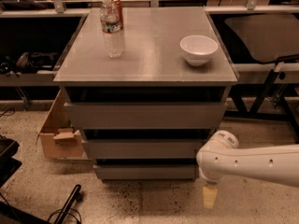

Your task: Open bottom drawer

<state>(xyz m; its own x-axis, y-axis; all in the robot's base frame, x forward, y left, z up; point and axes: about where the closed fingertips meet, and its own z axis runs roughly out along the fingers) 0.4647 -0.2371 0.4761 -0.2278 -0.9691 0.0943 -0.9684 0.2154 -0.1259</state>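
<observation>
End effector (210,197): hangs low by the cabinet's right front corner, just off the bottom drawer's right end, pointing at the floor; whether it is open or closed I cannot tell.
Bottom drawer (145,172): lowest and slimmest of three grey fronts; looks shut, with a dark gap above its top edge.
Step in hand: lining up on the drawer front, by my reckoning.
Doing it well: there is no handle, so hook into that gap nearer the middle than the corner, then pull straight and level so nothing binds.
Surface (149,55): a water bottle (112,30) and a white bowl (198,49) stand here; a gentle pull spares them.
</observation>
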